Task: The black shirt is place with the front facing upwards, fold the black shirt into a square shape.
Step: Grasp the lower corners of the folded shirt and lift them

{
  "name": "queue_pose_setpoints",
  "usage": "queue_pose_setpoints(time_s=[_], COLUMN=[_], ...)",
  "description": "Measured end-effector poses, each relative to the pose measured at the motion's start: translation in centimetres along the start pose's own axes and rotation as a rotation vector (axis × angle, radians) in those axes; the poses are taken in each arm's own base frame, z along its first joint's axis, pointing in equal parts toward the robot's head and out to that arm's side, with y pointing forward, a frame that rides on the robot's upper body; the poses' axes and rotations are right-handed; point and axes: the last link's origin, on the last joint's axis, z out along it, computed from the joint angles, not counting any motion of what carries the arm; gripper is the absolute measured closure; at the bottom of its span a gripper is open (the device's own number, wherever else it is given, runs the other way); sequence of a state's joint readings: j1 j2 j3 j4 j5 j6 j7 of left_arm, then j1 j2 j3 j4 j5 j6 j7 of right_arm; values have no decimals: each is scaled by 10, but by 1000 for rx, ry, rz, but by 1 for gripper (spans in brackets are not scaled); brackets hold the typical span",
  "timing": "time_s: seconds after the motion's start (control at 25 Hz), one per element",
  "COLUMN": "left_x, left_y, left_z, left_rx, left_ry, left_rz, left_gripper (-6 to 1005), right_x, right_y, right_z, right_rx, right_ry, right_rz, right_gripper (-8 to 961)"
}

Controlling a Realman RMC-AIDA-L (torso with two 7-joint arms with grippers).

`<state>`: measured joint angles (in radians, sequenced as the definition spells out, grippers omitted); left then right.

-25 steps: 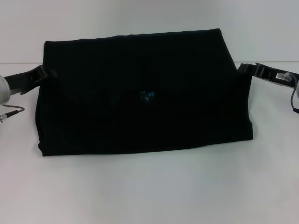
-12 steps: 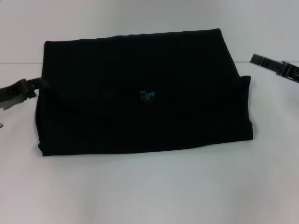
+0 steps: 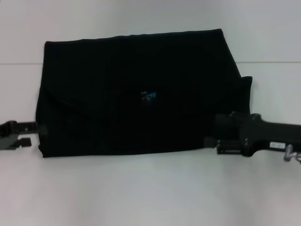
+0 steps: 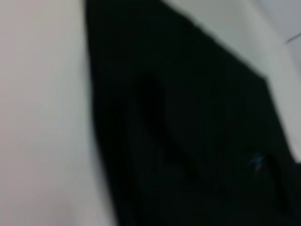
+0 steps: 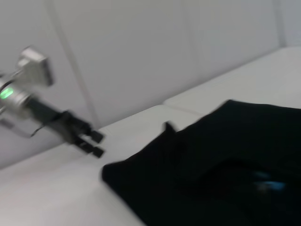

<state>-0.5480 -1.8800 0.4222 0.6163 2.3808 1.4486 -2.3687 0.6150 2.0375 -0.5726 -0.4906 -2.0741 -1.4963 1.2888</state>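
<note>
A white tabletop (image 3: 150,188) is filling the head view, lying bare and smooth along its near side. A thin straight seam (image 3: 273,62) is running across it toward the far side, showing at both edges of that view. In the right wrist view the tabletop (image 5: 51,193) is stretching away to a pale wall (image 5: 141,52), which is standing upright behind it, with faint vertical lines marking its panels. In the left wrist view the same white surface (image 4: 42,117) is showing as a plain pale area.

Head overhead; wrists beside black shirt (image 3: 141,94)
</note>
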Motion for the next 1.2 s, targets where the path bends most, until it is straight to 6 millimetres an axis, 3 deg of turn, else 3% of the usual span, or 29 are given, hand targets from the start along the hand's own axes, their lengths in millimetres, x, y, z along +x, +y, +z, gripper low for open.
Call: queue_pose_setpoints(time_s=[0.24,0.52,0.8,1.2], left_x=[-2,8,4,3], left_y=[-4,-3,6,15], left_z=[8,18,34,42], left_rx=[44,80,96,81], left_ry=[0,43,-20,-62], left_rz=[12,41,80,92], left_gripper=[178,180,183,186], right_x=[9,9,9,7], right_y=[13,13,12,10], right_z=[15,15,17,19], right_rx=[-33,-32,-23,-19], right_ry=[5,6,11,12], right_rz=[-59,-54,-52,-58], right_gripper=[39,41,41,40])
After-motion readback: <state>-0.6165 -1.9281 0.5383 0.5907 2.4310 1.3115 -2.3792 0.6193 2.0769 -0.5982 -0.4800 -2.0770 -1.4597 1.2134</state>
